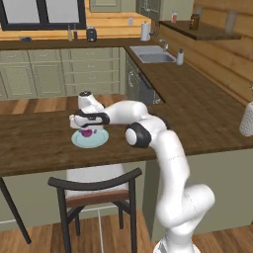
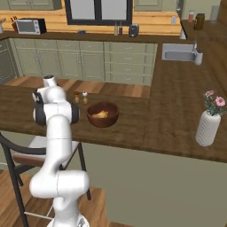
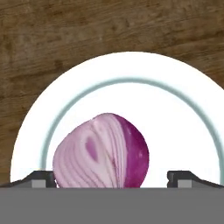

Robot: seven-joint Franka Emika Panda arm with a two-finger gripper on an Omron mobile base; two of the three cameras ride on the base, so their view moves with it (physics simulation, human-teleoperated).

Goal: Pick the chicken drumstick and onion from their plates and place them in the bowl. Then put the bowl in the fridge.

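Hand view shows the onion (image 3: 101, 152) lying on the pale plate (image 3: 175, 105) between the wide-spread fingers (image 3: 39, 178) of the hand (image 3: 114, 179), probably light, firm and slick-skinned, best pinched across its rounded middle.

the arm (image 1: 170, 163) is built of glossy white, rounded, tube-like links with dark grey to black discs capping the joints. a black band runs across the white hand. the gripper (image 3: 113, 178) ends in two small dark grey finger tips with squared, perhaps slightly stepped, tops.
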